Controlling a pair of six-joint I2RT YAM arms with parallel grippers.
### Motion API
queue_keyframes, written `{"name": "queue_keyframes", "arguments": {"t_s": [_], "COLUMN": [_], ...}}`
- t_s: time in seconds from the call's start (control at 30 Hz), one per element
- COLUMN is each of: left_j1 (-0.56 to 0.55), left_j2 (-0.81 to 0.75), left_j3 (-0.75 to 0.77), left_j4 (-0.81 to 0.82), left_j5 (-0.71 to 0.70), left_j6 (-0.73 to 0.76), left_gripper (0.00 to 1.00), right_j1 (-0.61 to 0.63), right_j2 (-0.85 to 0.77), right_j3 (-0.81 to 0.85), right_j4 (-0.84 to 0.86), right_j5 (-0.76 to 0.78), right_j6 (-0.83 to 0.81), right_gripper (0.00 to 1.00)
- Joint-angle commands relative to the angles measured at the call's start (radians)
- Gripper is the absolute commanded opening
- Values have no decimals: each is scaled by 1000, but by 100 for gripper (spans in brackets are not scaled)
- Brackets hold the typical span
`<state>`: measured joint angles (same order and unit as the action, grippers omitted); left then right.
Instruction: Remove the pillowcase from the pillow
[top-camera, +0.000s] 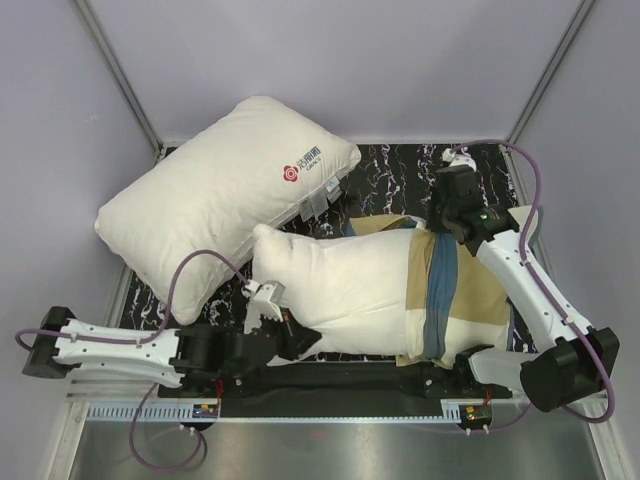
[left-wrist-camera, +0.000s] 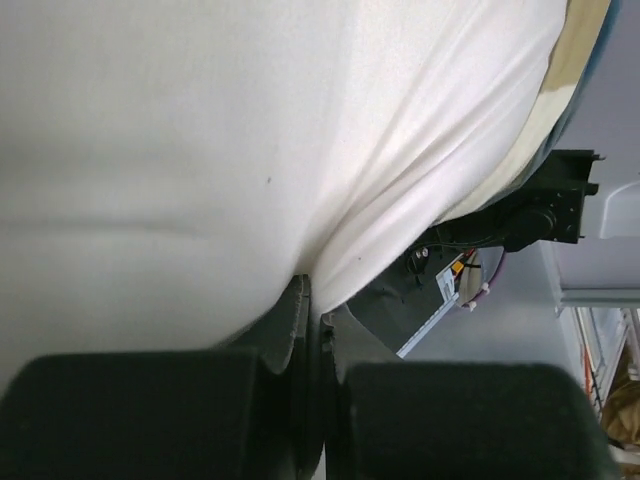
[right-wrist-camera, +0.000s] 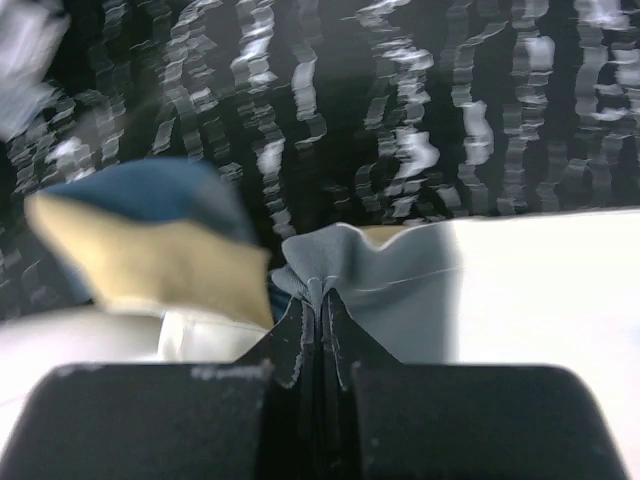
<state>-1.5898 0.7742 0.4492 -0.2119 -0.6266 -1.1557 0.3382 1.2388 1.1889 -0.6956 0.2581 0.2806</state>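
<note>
Both claws are clamped shut: the left gripper (left-wrist-camera: 312, 300) pinches the bare pillow (top-camera: 340, 285) at its lower-left corner, and the right gripper (right-wrist-camera: 322, 300) pinches a fold of the pillowcase (top-camera: 470, 290) at that cover's far edge, right of centre in the top view. Roughly the pillow's right third sits inside the pillowcase (everything leftward lies bare). Judging by this, the left should anchor firmly while the right draws steadily toward the frame's right edge, without letting fabric bunch.
</note>
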Motion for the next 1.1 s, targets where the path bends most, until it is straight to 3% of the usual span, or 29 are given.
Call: {"name": "queue_keyframes", "arguments": {"t_s": [0.0, 0.27, 0.63, 0.67, 0.7, 0.77, 0.8, 0.83, 0.87, 0.97, 1.07], "left_j1": [-33, -33, -33, -33, -33, -32, -32, -32, -32, -18, 28], "left_j2": [-142, -345, -225, -205, -196, -173, -164, -145, -133, -73, 14], "left_j3": [-37, 58, 138, 150, 166, 227, 253, 310, 341, 457, 551], "left_j4": [-499, -871, -808, -798, -782, -741, -730, -700, -681, -536, -347], "left_j5": [-27, -151, -237, -245, -268, -297, -333, -353, -375, -418, -365], "left_j6": [-116, -226, -145, -128, -101, -15, 17, 92, 137, 368, 603], "left_gripper": [0, 0, 3, 9, 31, 55, 79, 93, 99, 99, 99], "right_j1": [-141, -235, -234, -235, -234, -235, -234, -235, -234, -234, -234], "right_j2": [-38, -33, -48, -48, -48, -50, -48, -47, -48, -55, -67], "right_j3": [38, 6, -41, -63, -75, -112, -121, -132, -156, -204, -244], "right_j4": [133, 131, 162, 169, 182, 197, 205, 209, 217, 251, 275], "right_j5": [228, 191, -17, -35, -63, -95, -121, -137, -155, -224, -255], "right_j6": [-64, -47, -14, -2, 9, 32, 41, 51, 69, 101, 120], "right_gripper": [0, 0, 0, 1, 1, 2, 3, 3, 3, 4, 4]}}
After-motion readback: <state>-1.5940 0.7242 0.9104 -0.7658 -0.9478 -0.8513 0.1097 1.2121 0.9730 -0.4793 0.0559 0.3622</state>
